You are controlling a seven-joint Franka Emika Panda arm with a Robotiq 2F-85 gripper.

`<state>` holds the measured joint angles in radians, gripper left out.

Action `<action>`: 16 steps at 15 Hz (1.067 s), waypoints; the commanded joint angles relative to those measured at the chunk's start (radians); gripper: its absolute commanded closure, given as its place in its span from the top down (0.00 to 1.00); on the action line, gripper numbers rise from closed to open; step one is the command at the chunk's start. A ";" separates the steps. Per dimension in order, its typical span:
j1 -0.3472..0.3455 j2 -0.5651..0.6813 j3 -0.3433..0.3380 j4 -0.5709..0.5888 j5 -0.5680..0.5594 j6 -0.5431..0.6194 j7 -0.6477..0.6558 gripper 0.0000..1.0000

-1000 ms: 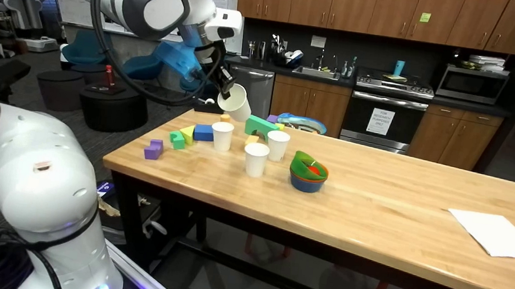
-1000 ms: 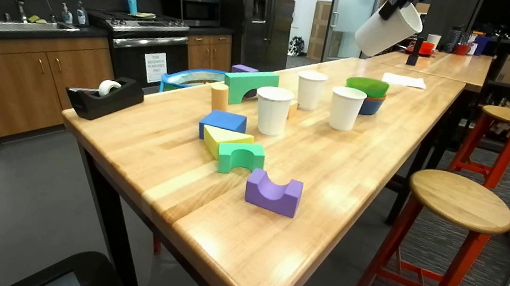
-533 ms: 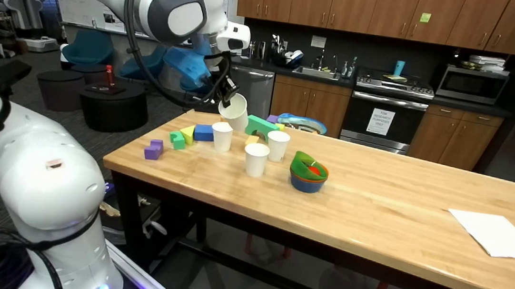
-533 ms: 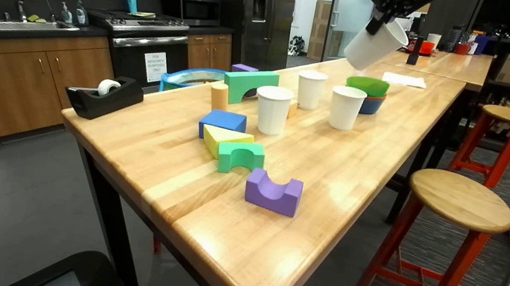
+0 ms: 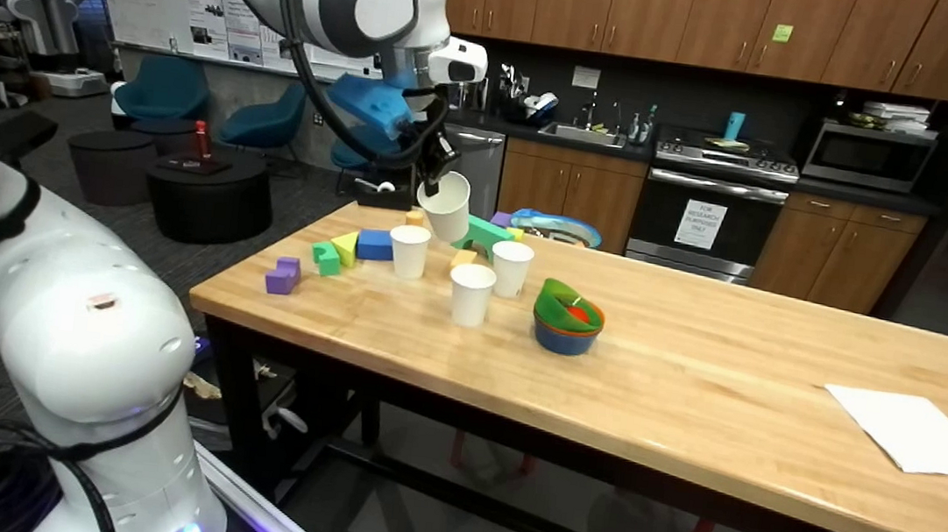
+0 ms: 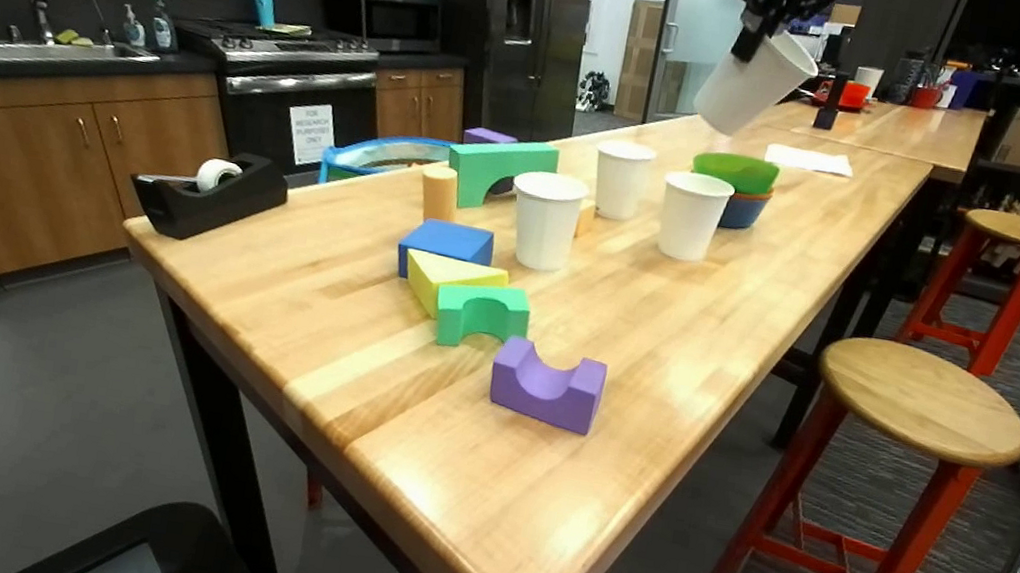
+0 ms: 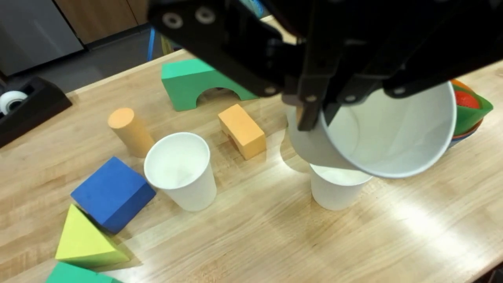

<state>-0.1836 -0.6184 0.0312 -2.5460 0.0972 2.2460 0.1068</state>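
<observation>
Over the table (image 5: 736, 373), my gripper (image 7: 320, 116) pinches a tilted white cup (image 5: 447, 208) by its rim. Three other cups (image 6: 548, 223) stand upright below.

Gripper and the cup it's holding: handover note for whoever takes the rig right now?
Gripper: shut on the rim of a white cup, one finger inside, one outside; the cup is tilted, above the table.
Things: three upright cups stand on the table, with stacked bowls and coloured blocks nearby.
Done: one cup gripped and held off the table.
Left, as far as shown: that cup is not yet set down.
</observation>
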 commanded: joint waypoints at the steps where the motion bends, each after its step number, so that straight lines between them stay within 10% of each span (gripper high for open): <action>1: 0.033 0.064 -0.044 0.081 -0.016 -0.081 -0.003 0.01; 16: 0.067 0.221 -0.211 0.128 0.120 -0.059 -0.209 0.01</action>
<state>-0.1506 -0.4309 -0.1408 -2.4376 0.1619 2.1666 -0.0418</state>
